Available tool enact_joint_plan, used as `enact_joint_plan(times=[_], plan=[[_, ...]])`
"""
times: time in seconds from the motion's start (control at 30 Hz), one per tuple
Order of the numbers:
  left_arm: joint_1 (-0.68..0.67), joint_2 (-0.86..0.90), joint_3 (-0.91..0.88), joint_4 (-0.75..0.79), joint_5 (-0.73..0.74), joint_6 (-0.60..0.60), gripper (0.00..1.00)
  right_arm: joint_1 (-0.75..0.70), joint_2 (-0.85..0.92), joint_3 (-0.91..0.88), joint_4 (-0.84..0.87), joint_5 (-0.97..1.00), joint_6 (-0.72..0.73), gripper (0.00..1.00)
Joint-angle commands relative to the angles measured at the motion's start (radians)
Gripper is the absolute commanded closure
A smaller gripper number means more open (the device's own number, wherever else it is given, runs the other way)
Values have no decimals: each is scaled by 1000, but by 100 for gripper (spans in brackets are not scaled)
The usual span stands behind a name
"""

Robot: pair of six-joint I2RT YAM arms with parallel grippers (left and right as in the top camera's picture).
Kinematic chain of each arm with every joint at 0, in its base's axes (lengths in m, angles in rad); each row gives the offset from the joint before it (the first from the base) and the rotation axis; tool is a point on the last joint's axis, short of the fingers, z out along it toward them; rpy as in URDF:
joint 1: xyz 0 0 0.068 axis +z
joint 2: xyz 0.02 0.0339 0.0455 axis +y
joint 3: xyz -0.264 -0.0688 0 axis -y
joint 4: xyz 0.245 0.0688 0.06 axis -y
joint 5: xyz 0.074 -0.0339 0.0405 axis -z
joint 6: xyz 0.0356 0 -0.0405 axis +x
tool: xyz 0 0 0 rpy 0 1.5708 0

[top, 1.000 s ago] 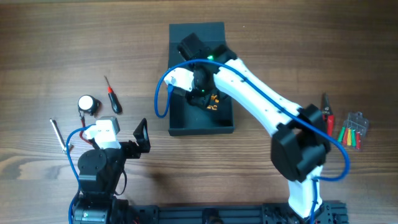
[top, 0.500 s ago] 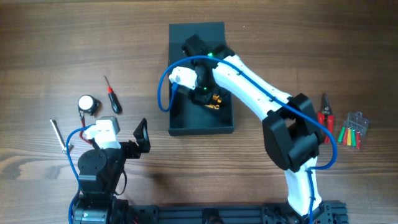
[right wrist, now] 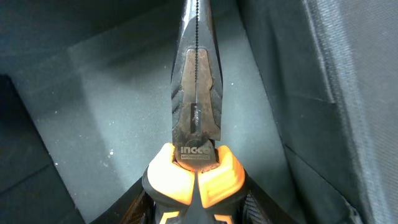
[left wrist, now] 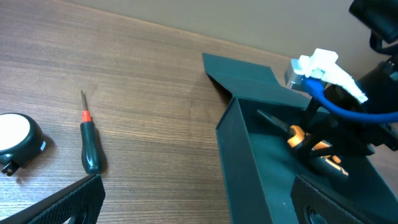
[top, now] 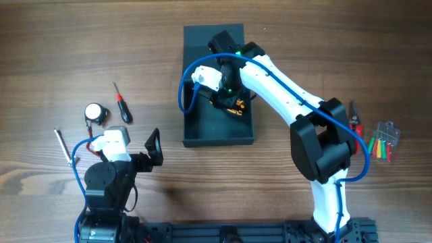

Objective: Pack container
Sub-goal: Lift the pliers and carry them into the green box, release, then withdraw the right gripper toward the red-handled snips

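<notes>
The dark teal-grey container (top: 219, 140) stands open at the table's middle, its flap lid (top: 202, 35) lying flat behind it. My right gripper (top: 226, 96) is inside the container, shut on orange-and-black pliers (top: 236, 106). In the right wrist view the pliers (right wrist: 196, 124) point away from my right gripper (right wrist: 198, 210) over the container floor (right wrist: 106, 93). My left gripper (top: 154, 148) is open and empty, left of the container. In the left wrist view my left gripper (left wrist: 196, 208) frames the container's near wall (left wrist: 249, 162) and the pliers (left wrist: 311, 146).
A black-handled screwdriver (top: 121, 104), a white round tape measure (top: 96, 113) and a thin metal tool (top: 63, 147) lie at the left. Red cutters (top: 354, 125) and a clear case of green and red bits (top: 383, 143) lie at the right.
My right gripper has moved a little right and toward the far side inside the container, still holding the pliers. The left arm has not moved.
</notes>
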Motion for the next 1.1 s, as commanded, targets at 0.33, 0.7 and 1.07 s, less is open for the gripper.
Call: enact_joint_plan(times=[0.33, 0.7, 1.07], plan=[[5, 2, 21, 0, -6, -13, 0, 2, 20, -121, 20, -39, 6, 62], [5, 2, 21, 0, -6, -13, 0, 2, -5, -55, -16, -38, 88, 19], [5, 2, 21, 0, -6, -13, 0, -56, -193, 472, -281, 296, 605, 0]])
